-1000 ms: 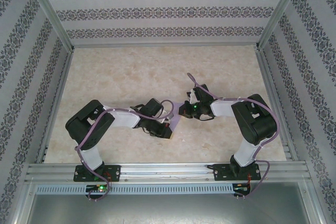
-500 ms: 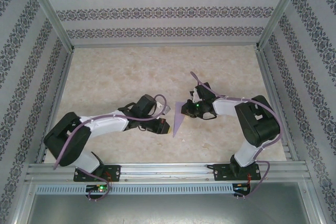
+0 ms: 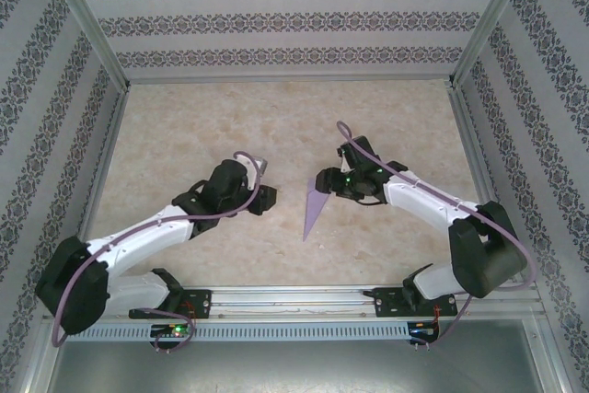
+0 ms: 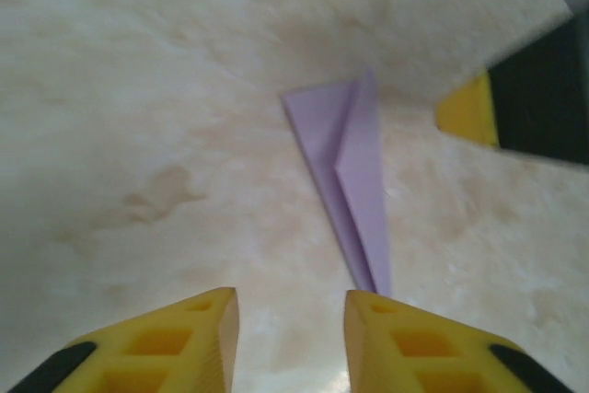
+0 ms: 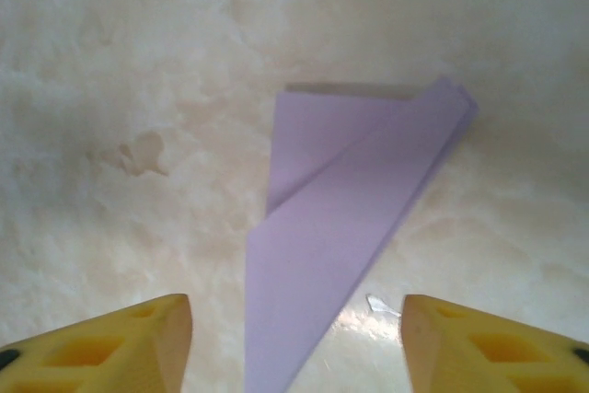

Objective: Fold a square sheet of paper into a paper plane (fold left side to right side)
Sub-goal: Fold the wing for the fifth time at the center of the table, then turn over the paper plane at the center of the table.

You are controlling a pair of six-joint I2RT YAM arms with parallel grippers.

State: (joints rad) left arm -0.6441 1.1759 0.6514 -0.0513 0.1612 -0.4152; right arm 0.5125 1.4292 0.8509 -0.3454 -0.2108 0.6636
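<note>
The square sheet of paper lies folded as a slim lilac paper plane (image 3: 314, 208) flat on the table, its point toward the near edge. My left gripper (image 3: 267, 198) stands open just left of it, apart from it. In the left wrist view the paper plane (image 4: 345, 158) lies ahead of the open left gripper (image 4: 292, 312), with its tip by the right-hand fingertip. My right gripper (image 3: 324, 180) hovers open over the wide far end. In the right wrist view the paper plane (image 5: 336, 218) lies on the table between the spread fingers of the right gripper (image 5: 294, 319), untouched.
The marble-patterned table (image 3: 230, 126) is boxed in by patterned walls and metal frame posts (image 3: 87, 29). An aluminium rail (image 3: 294, 296) runs along the near edge by the arm bases. One yellow finger of the right gripper (image 4: 469, 109) shows at the upper right of the left wrist view.
Both grippers have opened and let go of the paper. The left arm has risen and its gripper drew back left; the right gripper lifted slightly. The paper plane lies free.
</note>
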